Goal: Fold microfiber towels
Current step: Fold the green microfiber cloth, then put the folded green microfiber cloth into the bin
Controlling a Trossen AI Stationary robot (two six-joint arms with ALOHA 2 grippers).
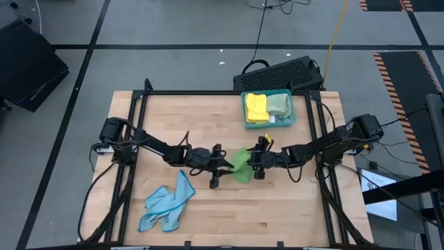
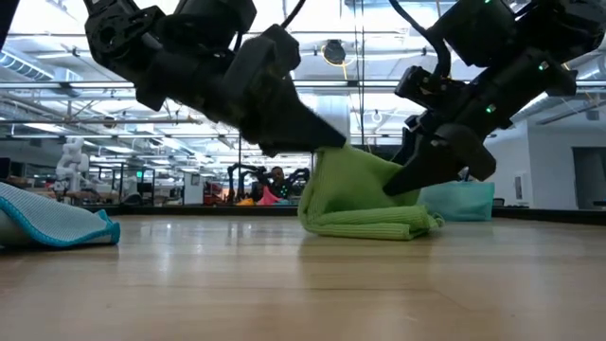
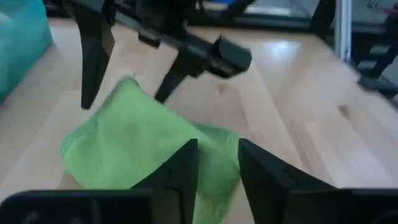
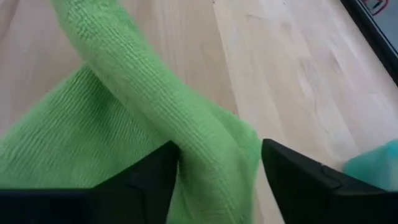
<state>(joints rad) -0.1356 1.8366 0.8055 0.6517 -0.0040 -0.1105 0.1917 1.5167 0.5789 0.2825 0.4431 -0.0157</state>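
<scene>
Two grippers meet over one bright green towel (image 1: 241, 165) at mid-table.

High view: left gripper (image 1: 220, 167) comes in from the left and the right gripper (image 1: 256, 164) from the right, with the green towel bunched between them. Its long axis runs roughly from the far side of the table to the near side. A light blue towel (image 1: 166, 205) lies crumpled near the front left, well apart. A teal tray (image 1: 291, 111) at the far right holds a yellow towel (image 1: 257, 107) beside a pale green towel (image 1: 279, 105). A black case (image 1: 281, 73) sits beyond the table's far edge.

Low view: the green towel (image 2: 362, 201) rests on the table (image 2: 303, 284) as a folded pad, with one flap raised to a peak. One dark gripper tip touches that peak and the other bears on the right shoulder of the cloth. The blue towel (image 2: 52, 223) lies low at the left.

Left wrist view: the left fingers (image 3: 180, 171) stand a narrow way apart with the green cloth (image 3: 134, 146) just under their tips; whether they pinch it, I cannot tell. The right gripper (image 3: 124, 74) stands wide open beyond the cloth.

Right wrist view: the right fingers (image 4: 155, 171) stand wide, and a thick ridge of green towel (image 4: 155, 106) runs diagonally down into the gap, loose between them.
</scene>
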